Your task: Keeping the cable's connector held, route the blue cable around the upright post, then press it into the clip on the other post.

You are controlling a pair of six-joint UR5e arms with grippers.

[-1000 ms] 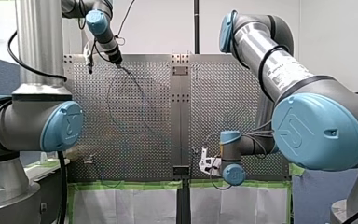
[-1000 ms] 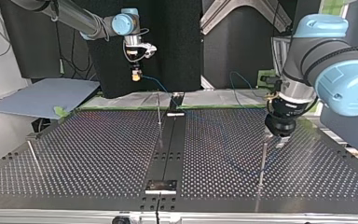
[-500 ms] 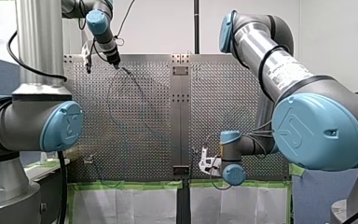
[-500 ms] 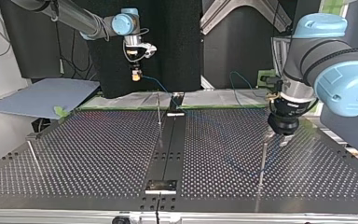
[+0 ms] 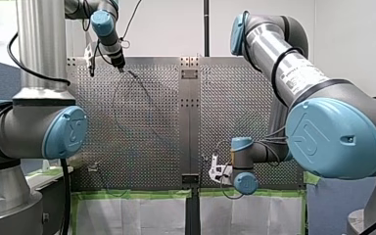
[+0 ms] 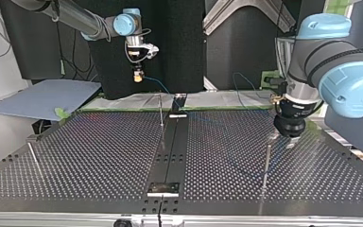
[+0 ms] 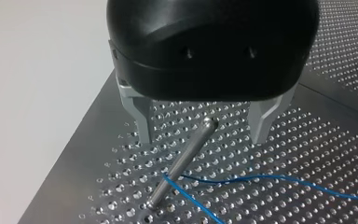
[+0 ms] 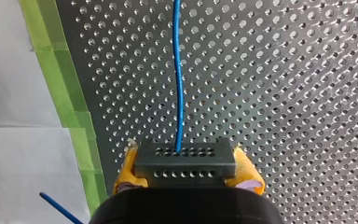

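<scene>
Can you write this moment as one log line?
right claw: shut on connector | left claw: open above post | blue cable: looped round post

In the top view, the blue cable (image 6: pixel 157 84) grows too faint to follow beyond the middle post (image 6: pixel 161 113), and the clip is too small to make out.

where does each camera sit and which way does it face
Front view: behind and above the arms, facing out over the table; both arms' joints fill its sides.
Top view: across the table, facing the arms; my right gripper at its left, my left gripper at its right.
Left wrist view: on my left wrist, looking past its open metal fingers at the post.
Right wrist view: on my right wrist, looking along yellow pads shut on the connector.
Shared: the blue cable shows in both wrist views.
</scene>
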